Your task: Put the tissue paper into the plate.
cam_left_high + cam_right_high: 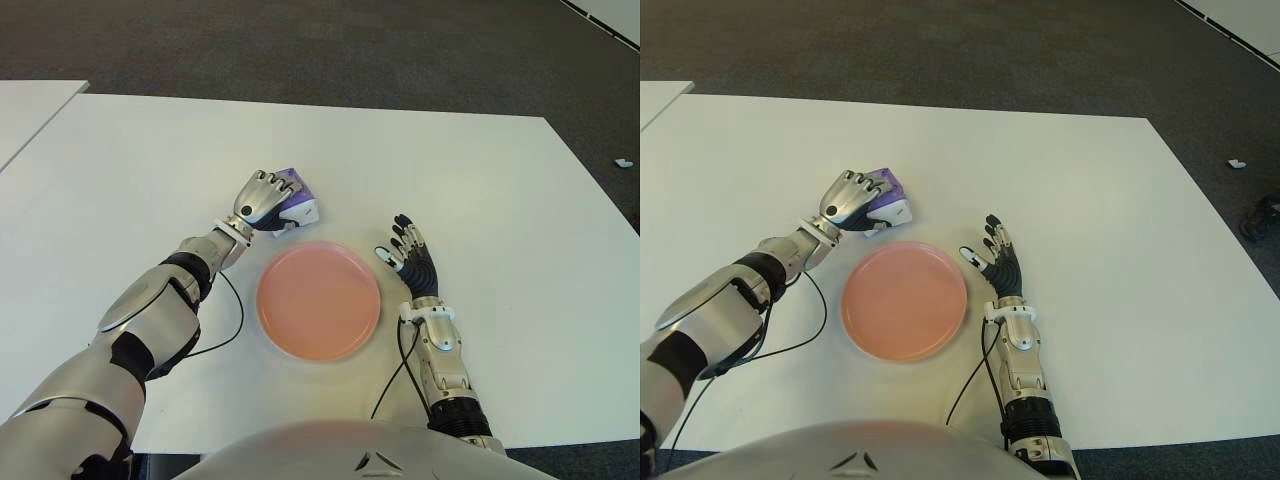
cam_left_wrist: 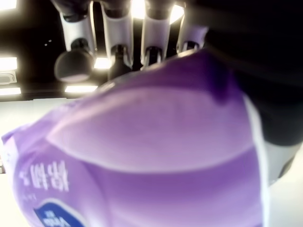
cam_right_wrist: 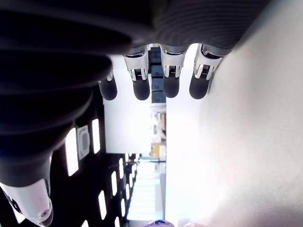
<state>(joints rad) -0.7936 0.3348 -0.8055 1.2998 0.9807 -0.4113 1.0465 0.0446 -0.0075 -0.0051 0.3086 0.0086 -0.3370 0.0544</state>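
Observation:
A purple and white tissue pack (image 1: 298, 198) sits just beyond the far left rim of the pink plate (image 1: 318, 300). My left hand (image 1: 262, 199) covers the pack from above with its fingers curled around it. In the left wrist view the purple pack (image 2: 156, 156) fills the picture with the fingers (image 2: 116, 33) wrapped over its far side. Nothing lies in the plate. My right hand (image 1: 410, 255) shows to the right of the plate, fingers spread and holding nothing.
The white table (image 1: 480, 190) stretches well beyond the plate on all sides. A black cable (image 1: 228, 330) runs over the table left of the plate, and another (image 1: 395, 375) near my right forearm. Dark carpet (image 1: 300, 40) lies past the far edge.

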